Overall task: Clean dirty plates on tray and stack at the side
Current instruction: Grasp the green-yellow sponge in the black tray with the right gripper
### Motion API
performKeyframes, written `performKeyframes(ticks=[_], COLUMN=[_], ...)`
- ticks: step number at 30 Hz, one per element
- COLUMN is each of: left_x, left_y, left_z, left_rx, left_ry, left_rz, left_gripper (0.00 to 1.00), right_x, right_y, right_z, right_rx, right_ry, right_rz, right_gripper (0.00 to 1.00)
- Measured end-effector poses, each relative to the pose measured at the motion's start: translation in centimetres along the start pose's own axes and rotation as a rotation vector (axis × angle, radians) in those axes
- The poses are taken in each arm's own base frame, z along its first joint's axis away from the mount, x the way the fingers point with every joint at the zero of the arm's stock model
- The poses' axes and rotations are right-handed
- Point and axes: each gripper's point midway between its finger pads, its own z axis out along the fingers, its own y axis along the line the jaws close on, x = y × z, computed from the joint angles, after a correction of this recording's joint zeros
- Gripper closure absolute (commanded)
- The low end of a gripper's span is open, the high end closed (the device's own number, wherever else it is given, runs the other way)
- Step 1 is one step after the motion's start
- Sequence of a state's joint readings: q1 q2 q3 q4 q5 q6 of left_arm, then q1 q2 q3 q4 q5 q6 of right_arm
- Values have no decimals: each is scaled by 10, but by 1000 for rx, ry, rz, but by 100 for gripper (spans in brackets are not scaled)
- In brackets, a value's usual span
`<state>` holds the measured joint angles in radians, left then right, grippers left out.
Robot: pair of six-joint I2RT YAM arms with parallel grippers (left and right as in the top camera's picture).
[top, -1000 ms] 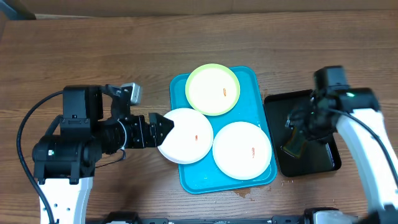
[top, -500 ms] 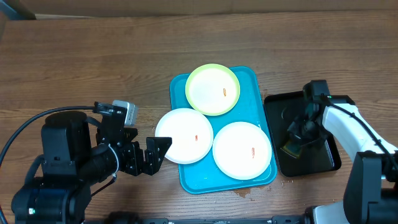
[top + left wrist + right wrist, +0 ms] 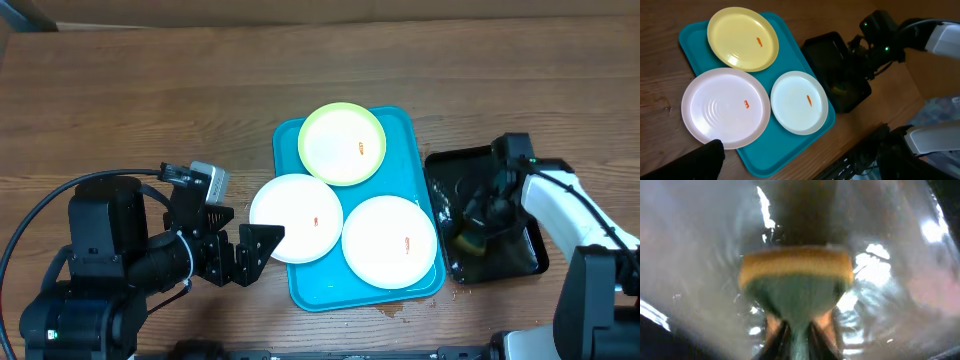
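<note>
Turquoise plastic sits mid-table: one tray [image 3: 315, 285] holds one yellow-green plate [image 3: 342, 143] at its 12 o'clock, one white plate [image 3: 297, 218] at 8 o'clock overhanging the left rim, and a second white plate [image 3: 390, 241] at 5 o'clock, three in all. My left gripper [image 3: 258, 252] stands wide and empty just beside the overhanging plate, at its 8 o'clock. At the tray's 3 o'clock, over one black tray [image 3: 522, 260], my right gripper [image 3: 476, 222] is pinched narrow on one yellow-and-green sponge [image 3: 795, 275].
</note>
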<state>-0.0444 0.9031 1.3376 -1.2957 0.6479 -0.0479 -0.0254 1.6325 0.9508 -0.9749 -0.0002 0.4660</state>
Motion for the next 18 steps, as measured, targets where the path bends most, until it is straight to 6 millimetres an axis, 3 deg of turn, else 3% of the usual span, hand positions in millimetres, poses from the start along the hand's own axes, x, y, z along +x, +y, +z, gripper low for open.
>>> performKeyframes(ticks=[4,8,12,18], left_x=[0,0,0,0], left_y=[-1,-1,-1,0], left_z=[0,0,0,0], left_rx=[4,7,7,-2], left_ry=[0,1,1,1], left_rz=[0,0,0,0], left_gripper=[1,0,0,0], right_x=[-12,-11,5,36], right_y=[10,12,3,-8], right_z=[-37,-61,-51,-4], right_rx=[-37,-59,-30,5], right_ry=[-42,-66,-7,60], right_rz=[-29,-27,3,50], right_gripper=[53,54,56,58])
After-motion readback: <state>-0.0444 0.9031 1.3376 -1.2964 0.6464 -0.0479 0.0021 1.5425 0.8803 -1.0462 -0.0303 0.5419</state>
